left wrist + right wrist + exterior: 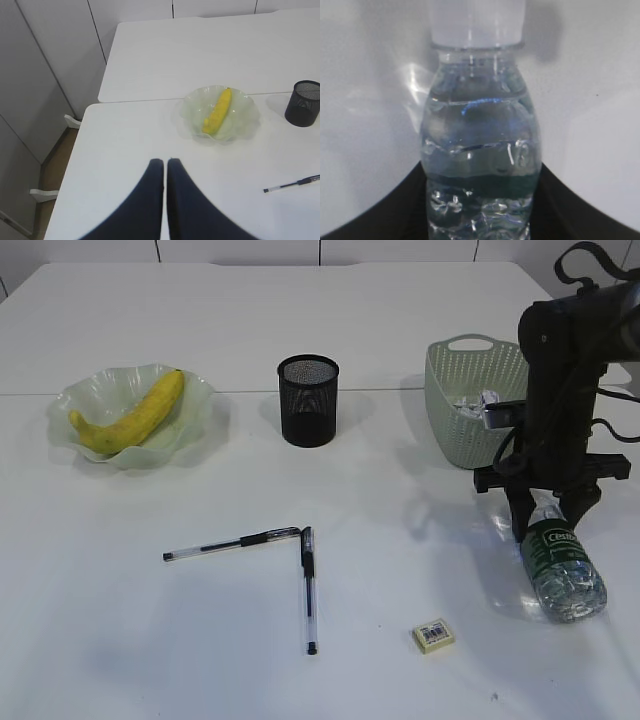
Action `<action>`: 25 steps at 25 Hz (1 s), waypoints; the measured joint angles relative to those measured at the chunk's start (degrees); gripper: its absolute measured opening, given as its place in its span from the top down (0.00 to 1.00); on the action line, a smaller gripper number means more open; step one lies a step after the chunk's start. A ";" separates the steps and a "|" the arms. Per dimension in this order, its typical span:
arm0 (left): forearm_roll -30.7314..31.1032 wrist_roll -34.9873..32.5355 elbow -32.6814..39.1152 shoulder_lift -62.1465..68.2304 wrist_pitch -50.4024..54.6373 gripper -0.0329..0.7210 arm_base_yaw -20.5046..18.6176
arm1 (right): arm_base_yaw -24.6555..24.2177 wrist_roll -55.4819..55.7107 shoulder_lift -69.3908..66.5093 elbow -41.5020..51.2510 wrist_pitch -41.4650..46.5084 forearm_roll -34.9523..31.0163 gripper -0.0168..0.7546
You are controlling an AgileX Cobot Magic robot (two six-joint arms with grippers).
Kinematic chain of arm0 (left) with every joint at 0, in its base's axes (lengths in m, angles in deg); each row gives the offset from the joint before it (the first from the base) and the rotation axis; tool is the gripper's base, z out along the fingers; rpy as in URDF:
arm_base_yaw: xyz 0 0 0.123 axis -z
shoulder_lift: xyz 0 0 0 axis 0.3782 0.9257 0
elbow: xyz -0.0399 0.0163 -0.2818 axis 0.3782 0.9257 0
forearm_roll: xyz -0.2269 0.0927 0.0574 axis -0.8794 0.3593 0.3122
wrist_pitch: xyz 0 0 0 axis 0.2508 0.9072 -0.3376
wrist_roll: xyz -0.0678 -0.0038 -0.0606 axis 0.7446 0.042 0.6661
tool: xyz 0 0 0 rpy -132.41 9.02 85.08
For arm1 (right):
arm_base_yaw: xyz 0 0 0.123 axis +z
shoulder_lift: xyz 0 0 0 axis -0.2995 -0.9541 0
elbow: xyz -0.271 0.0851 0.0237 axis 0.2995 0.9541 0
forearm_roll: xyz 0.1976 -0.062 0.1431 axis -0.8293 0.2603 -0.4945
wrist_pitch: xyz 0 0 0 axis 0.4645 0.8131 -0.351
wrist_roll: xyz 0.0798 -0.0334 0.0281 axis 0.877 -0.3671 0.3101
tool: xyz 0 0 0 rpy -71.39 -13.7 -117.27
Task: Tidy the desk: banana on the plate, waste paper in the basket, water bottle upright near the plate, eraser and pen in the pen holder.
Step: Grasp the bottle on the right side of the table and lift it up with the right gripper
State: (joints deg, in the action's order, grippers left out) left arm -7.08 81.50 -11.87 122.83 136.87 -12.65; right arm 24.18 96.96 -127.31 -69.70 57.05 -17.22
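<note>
Underneath, two white desks (150, 125) abut, cabinets (45, 75) alongside.

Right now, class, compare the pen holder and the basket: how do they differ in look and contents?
The pen holder is a black mesh cylinder; the basket is sage green, woven-look and wider, with a handle cut-out. The pen holder's inside cannot be seen, while crumpled paper shows in the basket. Both stand upright on the desk.
</note>
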 joint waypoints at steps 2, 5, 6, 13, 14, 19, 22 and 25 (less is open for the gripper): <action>0.00 0.00 0.00 0.00 0.00 0.98 0.00 | 0.00 0.00 0.00 0.00 0.00 0.00 0.52; 0.00 0.00 0.00 0.00 0.00 0.98 0.00 | 0.00 0.00 0.00 0.00 0.00 0.00 0.52; 0.00 0.00 0.00 0.00 0.00 0.98 0.00 | 0.00 0.00 0.00 0.00 0.00 0.00 0.52; 0.00 0.00 0.00 0.00 0.00 0.98 0.00 | 0.00 0.00 -0.84 -3.13 -0.16 -1.88 0.52; 0.00 0.00 0.00 0.00 0.00 0.98 0.00 | 0.00 0.00 -0.86 -4.26 -0.20 -2.70 0.52; 0.00 0.00 0.00 0.00 0.00 0.98 0.00 | 0.00 0.00 -0.86 -9.89 -0.30 -5.26 0.52; 0.00 0.00 0.00 0.00 0.00 0.98 0.00 | 0.00 0.00 -0.34 -12.40 -0.19 -5.75 0.52; 0.00 0.00 0.00 0.00 0.00 0.98 0.00 | 0.00 -0.32 0.51 -14.27 0.04 -7.24 0.52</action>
State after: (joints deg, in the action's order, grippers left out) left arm -7.08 81.50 -11.87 122.83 136.87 -12.65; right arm 24.18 96.64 -126.80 -83.97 57.09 -24.47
